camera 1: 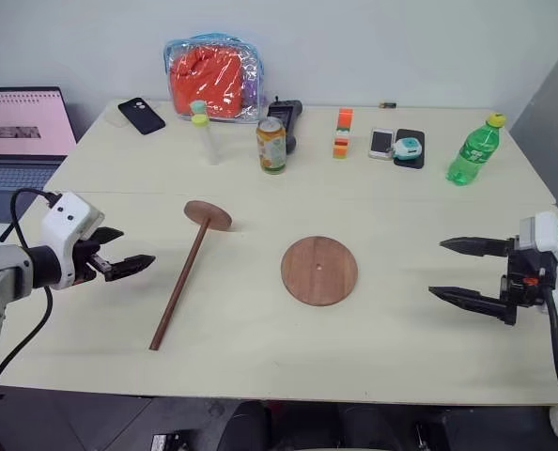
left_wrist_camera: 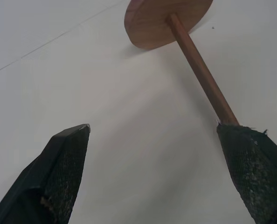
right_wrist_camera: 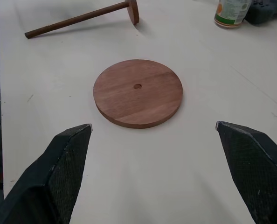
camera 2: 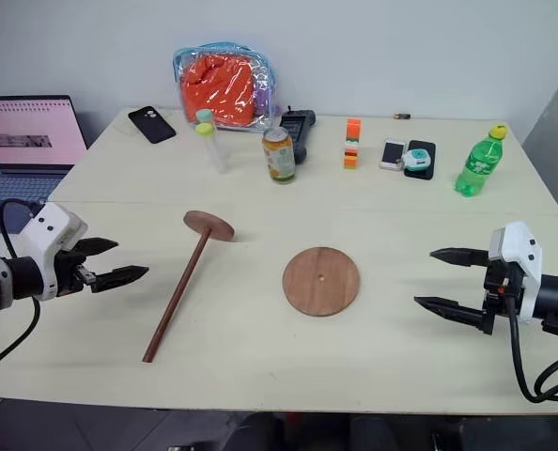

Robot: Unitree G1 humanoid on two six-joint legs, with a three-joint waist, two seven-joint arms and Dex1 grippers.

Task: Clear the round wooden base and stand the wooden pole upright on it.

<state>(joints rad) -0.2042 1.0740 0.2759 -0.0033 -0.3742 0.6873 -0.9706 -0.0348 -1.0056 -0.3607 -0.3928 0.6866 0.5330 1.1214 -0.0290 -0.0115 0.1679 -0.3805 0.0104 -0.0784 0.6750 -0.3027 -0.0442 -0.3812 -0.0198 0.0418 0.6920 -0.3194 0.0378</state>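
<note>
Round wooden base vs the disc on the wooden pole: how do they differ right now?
The round wooden base lies flat and is larger; the wooden pole's disc stands tilted on its edge and is smaller. The base shows an open centre hole; the disc has the rod fixed in it. Both are round, reddish-brown wood.

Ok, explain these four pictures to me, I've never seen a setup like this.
A two-armed robot faces a table. Two pictures look down from its head; the other two come from cameras on its wrists, looking along each gripper's black fingers. The left gripper and right gripper are both open and hold nothing. On the table lie the round wooden base, bare on top, and the wooden pole, lying on its side. Farther back stand a can and a green bottle.
</note>
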